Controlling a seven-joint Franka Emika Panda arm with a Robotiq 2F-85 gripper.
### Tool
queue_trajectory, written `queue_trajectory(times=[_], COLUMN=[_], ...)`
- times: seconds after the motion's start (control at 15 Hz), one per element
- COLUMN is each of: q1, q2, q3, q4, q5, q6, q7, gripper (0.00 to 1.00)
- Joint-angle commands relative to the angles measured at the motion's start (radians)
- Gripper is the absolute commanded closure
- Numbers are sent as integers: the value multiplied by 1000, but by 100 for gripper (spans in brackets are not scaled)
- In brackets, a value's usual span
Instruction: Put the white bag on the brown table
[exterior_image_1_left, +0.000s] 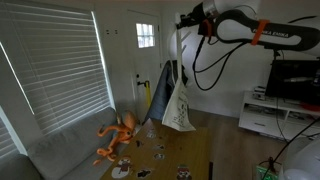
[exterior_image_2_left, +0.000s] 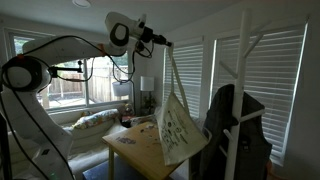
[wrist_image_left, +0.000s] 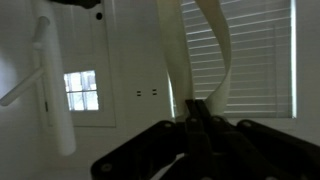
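A white tote bag with printed drawings hangs in the air by its long straps, above the far end of the brown table. It also shows in an exterior view, over the table. My gripper is high up, shut on the bag's straps; it also shows in an exterior view. In the wrist view the dark fingers are closed on the white straps. The bag's body is out of the wrist view.
An orange octopus toy lies on the grey sofa beside the table. Small objects lie scattered on the tabletop. A white coat rack with a dark garment stands near the bag. Window blinds and a white door are behind.
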Motion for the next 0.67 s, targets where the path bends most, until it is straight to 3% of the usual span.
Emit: queue_trajectory(times=[0.0, 0.2, 0.53, 0.6], q1=[135, 212, 230, 227], q2=[66, 109, 169, 177], q3=[-24, -46, -113, -121], q4=[80, 82, 31, 28], q5=[128, 215, 255, 260], q6=[-10, -27, -8, -17], q7=[-21, -52, -137, -140], gripper=[99, 99, 99, 72])
